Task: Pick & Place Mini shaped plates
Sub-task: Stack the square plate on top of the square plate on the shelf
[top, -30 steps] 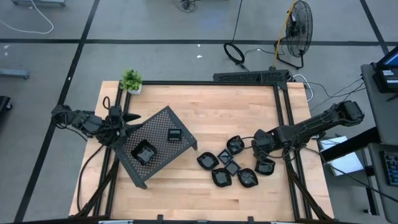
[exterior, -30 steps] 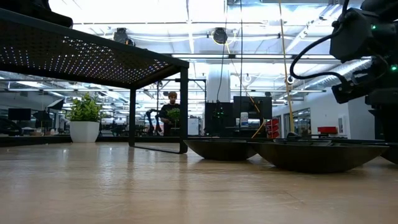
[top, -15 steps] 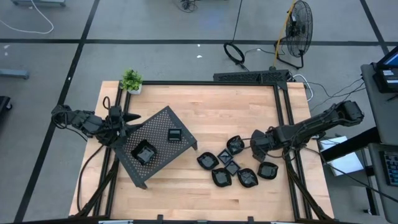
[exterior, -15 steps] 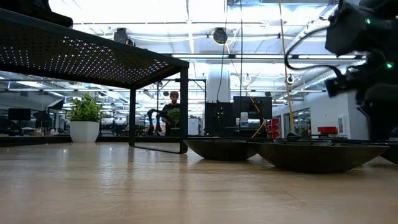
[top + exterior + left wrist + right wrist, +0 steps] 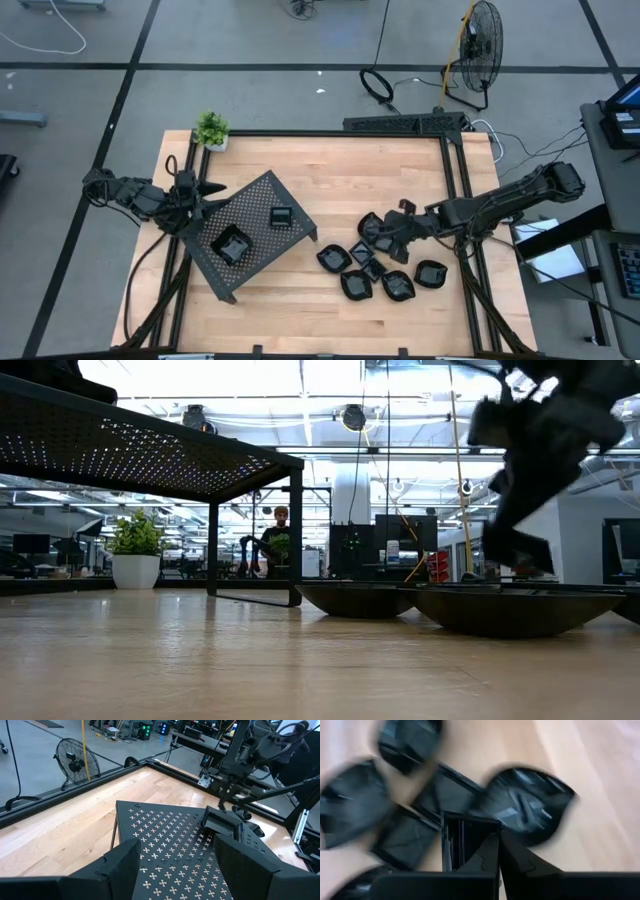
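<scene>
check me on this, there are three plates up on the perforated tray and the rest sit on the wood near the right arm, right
Not quite: the tray carries two plates, not three, a larger one and a smaller one. The high view shows it. The rest do sit in a cluster on the wood near the right arm.

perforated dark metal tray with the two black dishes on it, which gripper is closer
Left. The left gripper sits at the perforated dark metal tray's edge; the right gripper is off over the loose dishes.
</scene>
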`<state>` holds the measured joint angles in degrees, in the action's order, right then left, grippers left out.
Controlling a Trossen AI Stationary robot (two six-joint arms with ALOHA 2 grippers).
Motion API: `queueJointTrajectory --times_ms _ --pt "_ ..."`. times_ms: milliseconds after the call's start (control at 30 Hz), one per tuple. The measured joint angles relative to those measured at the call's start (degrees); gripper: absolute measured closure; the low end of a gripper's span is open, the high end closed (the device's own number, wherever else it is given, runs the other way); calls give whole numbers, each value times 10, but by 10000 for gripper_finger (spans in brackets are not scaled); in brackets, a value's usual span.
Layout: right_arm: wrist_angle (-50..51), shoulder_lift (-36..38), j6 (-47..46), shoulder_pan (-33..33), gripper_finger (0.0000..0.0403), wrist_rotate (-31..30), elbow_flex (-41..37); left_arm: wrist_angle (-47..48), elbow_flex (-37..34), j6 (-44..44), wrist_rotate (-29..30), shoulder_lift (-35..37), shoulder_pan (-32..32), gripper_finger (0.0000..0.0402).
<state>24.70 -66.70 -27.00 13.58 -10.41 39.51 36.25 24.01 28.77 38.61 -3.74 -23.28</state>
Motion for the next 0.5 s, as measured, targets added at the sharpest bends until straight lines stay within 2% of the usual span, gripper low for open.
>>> queueJointTrajectory --times_ms 133,367,500 --pt "-115 0 61 0 402 31 -2 0 0 0 0 0 0 146" --pt "-463 -14 215 -4 403 90 -28 0 0 0 0 0 0 146" --pt "-612 -52 288 -9 403 91 -21 0 0 0 0 0 0 146"
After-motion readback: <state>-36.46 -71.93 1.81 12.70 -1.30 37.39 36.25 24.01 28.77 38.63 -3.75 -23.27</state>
